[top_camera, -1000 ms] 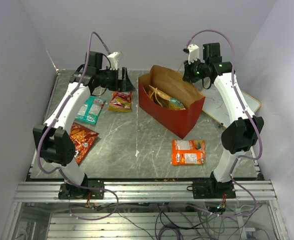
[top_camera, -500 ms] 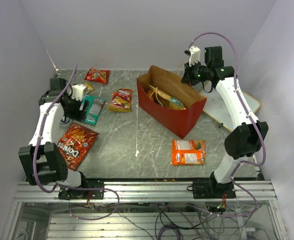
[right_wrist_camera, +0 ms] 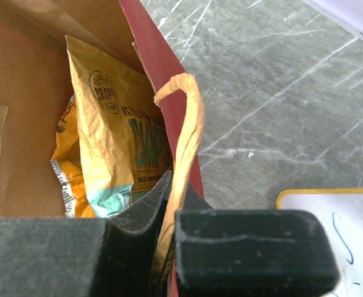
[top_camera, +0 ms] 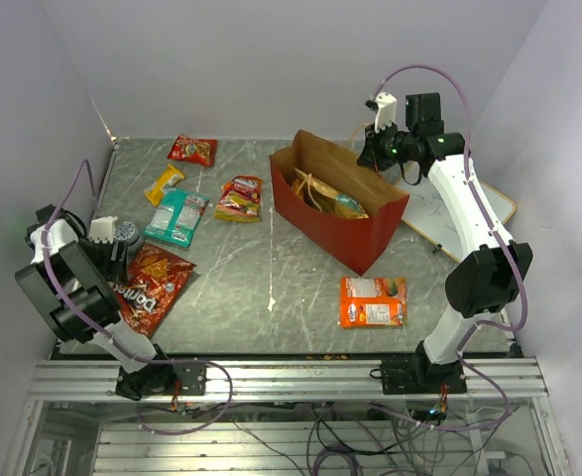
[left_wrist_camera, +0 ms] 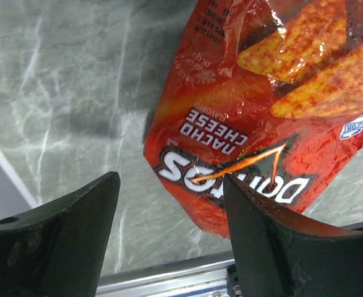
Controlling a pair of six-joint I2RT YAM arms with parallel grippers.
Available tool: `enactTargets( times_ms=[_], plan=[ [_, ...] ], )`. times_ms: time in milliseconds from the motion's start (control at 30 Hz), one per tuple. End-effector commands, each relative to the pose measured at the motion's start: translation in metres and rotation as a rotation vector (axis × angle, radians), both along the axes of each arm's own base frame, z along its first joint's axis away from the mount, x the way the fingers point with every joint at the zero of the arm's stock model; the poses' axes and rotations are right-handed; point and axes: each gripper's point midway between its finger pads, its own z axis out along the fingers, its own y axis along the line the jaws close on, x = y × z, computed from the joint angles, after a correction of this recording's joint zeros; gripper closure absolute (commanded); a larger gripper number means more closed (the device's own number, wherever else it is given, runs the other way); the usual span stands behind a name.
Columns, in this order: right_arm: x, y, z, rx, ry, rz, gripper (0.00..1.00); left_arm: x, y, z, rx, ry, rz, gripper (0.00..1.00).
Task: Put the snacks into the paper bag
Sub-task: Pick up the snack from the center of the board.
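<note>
The left tool [left_wrist_camera: 169, 185] is held with its jaws set wide apart, low over the near left part of the counter [left_wrist_camera: 57, 93]. The red Doritos bag [left_wrist_camera: 261, 111] is seen lying flat just ahead of it and off to one side: one finger stands over the bag's printed end, the other over bare counter. The bag's long axis is judged to run diagonally away from this tool toward the counter's middle, so a sideways shift is probably needed before any closing. The left arm is by far the nearer to it. The right tool [right_wrist_camera: 169, 210] is pressed together on the tan handle [right_wrist_camera: 184, 124] of the paper bag [top_camera: 340, 213], which stands open at the far middle with a golden chip packet [right_wrist_camera: 107, 136] inside.
</note>
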Motion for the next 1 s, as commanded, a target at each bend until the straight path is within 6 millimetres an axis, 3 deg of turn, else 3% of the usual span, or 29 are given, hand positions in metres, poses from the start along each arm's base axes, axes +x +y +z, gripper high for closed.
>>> enactTargets(
  times_ms=[0, 233, 433, 733, 800, 967],
  plan=[
    [-0.004, 0.002, 0.018, 0.025, -0.041, 0.006, 1.0, 0.007, -0.007, -0.012, -0.059, -0.035, -0.064, 0.21],
    [-0.004, 0.002, 0.013, 0.028, -0.029, 0.0, 1.0, 0.0, -0.019, -0.035, -0.112, -0.021, -0.066, 0.26],
    [-0.005, 0.002, 0.008, 0.026, -0.016, -0.007, 1.0, -0.005, -0.029, -0.037, -0.143, -0.033, -0.072, 0.48],
    [-0.008, 0.002, 0.008, 0.028, -0.016, -0.006, 1.0, -0.009, -0.046, 0.001, -0.186, -0.068, -0.132, 0.87],
    [-0.009, 0.003, 0.009, 0.03, -0.017, -0.001, 1.0, -0.009, -0.054, 0.014, -0.198, -0.087, -0.165, 0.92],
    [-0.017, 0.01, 0.016, 0.036, -0.038, 0.036, 1.0, -0.003, -0.082, 0.058, -0.204, -0.157, -0.298, 0.93]
  ],
)
